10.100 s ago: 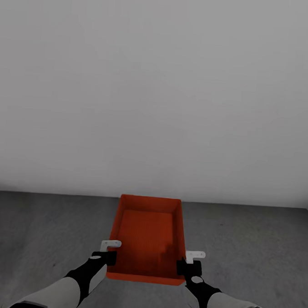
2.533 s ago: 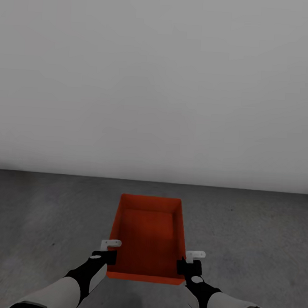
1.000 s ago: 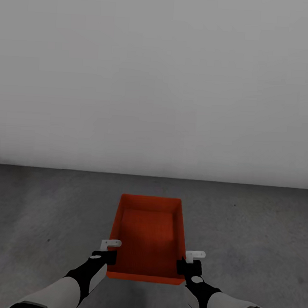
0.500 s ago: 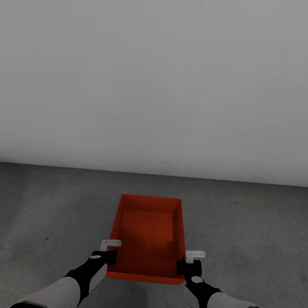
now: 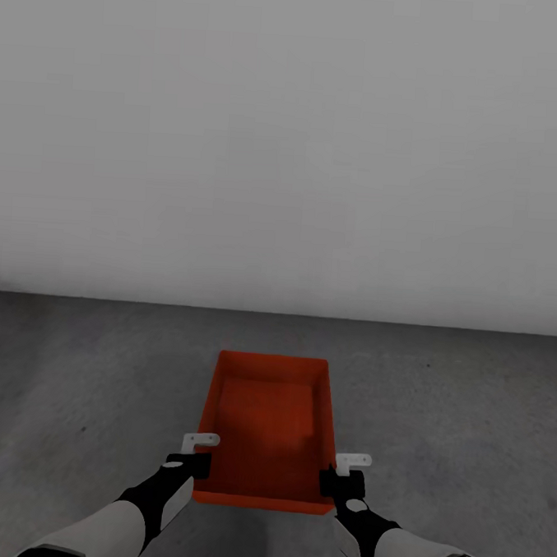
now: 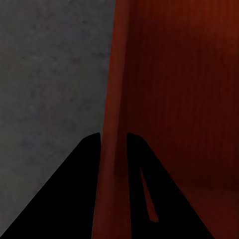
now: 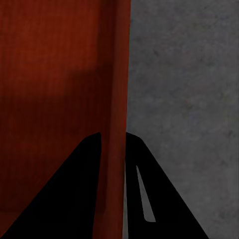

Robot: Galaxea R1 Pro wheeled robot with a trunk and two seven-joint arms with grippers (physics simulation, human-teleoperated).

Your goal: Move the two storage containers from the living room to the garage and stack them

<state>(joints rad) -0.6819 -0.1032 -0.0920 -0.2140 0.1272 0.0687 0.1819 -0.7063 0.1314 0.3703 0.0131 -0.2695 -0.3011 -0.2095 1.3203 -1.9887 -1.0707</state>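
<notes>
Container point(image 5: 268, 426) walls sit between both tools' point(image 5: 197, 465) point(image 5: 342, 483) fingers.

Soft, even, dim light with no glare in a smooth simulator render.

The plain pale grey wall point(image 5: 286, 147) darkens gently toward its far top. A soft shadow covers the near part of the orange-red rectangular box's point(image 5: 269, 426) inside. In both wrist views the black fingers point(image 6: 74, 199) are flat silhouettes, and the rough dark grey concrete floor point(image 7: 184, 99) looks slightly blurred.

I see the orange-red box point(image 5: 268, 426) looks like dull plastic with tiny ribs. The floor point(image 5: 74, 381) looks like rough grey concrete. The wall point(image 5: 286, 147) is smooth and matt.
</notes>
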